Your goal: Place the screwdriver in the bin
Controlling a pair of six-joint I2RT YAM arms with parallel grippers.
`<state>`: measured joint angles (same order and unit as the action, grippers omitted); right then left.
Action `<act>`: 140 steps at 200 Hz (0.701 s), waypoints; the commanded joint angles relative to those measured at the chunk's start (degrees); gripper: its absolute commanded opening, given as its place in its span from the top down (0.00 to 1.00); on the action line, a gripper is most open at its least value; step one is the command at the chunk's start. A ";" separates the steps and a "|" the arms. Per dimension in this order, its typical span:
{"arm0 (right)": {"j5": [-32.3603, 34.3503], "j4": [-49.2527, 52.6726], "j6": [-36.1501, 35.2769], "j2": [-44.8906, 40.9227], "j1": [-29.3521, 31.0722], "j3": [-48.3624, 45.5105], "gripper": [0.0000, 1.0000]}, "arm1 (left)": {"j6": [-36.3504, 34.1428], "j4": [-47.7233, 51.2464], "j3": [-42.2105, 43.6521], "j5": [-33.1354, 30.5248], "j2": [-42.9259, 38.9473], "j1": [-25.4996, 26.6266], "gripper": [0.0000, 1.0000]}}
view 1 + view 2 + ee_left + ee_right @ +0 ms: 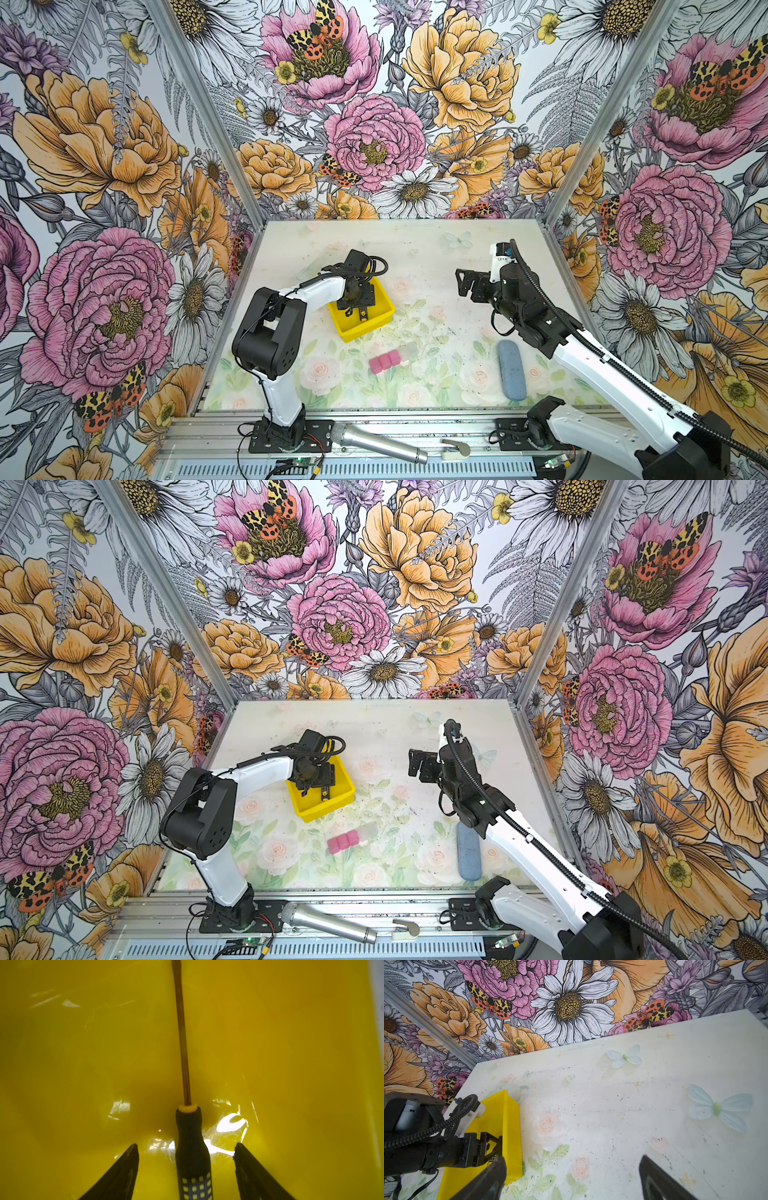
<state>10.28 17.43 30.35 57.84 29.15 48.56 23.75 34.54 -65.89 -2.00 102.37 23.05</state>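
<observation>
Left wrist view: bin [83, 1064] fills the frame; in both top views it sits left of centre. Left gripper [186, 1144] is released, jaws clear of the screwdriver [189, 1126] inside the bin. Right gripper [572, 1158] is spread, empty.

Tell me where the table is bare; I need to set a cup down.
Bare: the far strip of table along the back wall, behind the bin and right gripper; the middle, between bin and right gripper; the front, between pink blocks and blue case. Crowded: the bin, where the open left gripper straddles the screwdriver.
</observation>
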 commanded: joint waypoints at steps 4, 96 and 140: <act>2.41 1.30 -0.40 -1.58 -0.41 -0.43 0.00 | -0.45 -0.09 0.66 -0.31 -4.76 0.32 0.01; 22.98 3.09 -0.62 -8.91 -2.10 -9.92 0.00 | -4.73 -6.05 10.07 -15.20 -25.73 -1.69 0.01; 27.67 -0.21 -5.48 -9.59 -10.18 -17.76 0.01 | -4.98 -18.62 20.25 -23.71 -33.36 -13.02 0.01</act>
<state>32.97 19.49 28.38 49.04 22.57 33.36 20.25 25.12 -50.00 -17.08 71.05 14.17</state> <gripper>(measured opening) 0.995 0.986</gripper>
